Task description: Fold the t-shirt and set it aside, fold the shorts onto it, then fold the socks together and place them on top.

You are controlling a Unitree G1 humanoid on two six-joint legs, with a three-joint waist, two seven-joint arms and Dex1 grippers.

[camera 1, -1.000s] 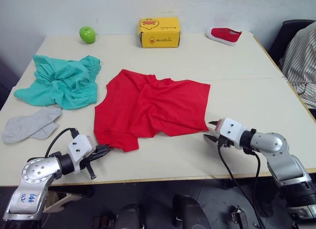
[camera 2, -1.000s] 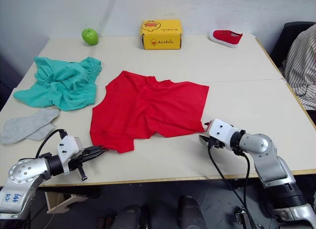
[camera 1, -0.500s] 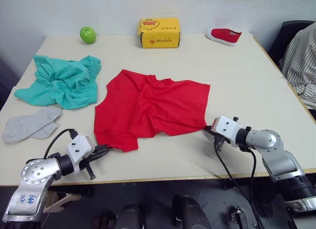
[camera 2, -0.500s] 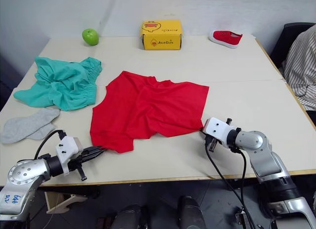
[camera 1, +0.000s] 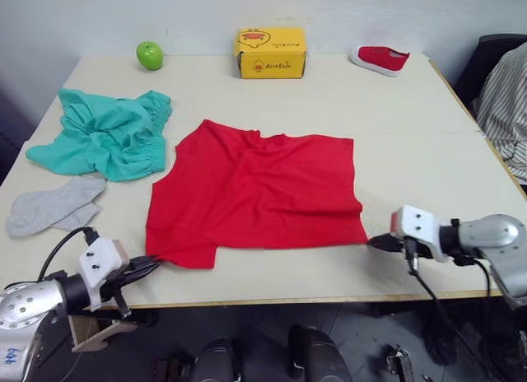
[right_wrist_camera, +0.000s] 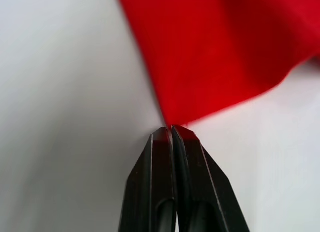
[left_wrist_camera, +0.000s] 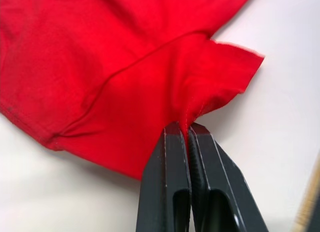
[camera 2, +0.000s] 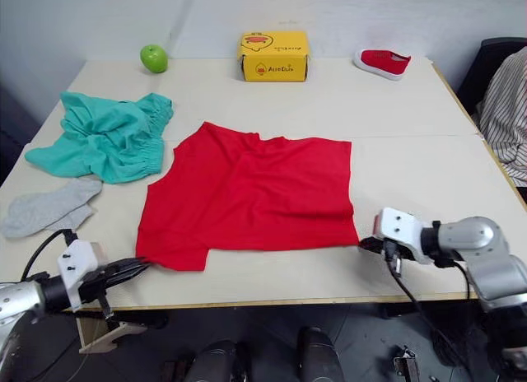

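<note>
Red shirt [camera 1: 255,197] now lies flatter between my grippers than a second ago; left gripper [left_wrist_camera: 187,129] and right gripper [right_wrist_camera: 171,128] each pinch a near corner, ready for folding.

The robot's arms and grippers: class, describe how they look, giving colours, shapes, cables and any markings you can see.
Both arms are rounded silver-grey metal segments with black joint rings. Each wrist ends in a white boxy block, from which the left gripper and the right gripper extend as two slim black tapered fingers. Black cables loop loosely from each wrist. The left arm carries a white sticker with blue handwriting, too small to read.
</note>
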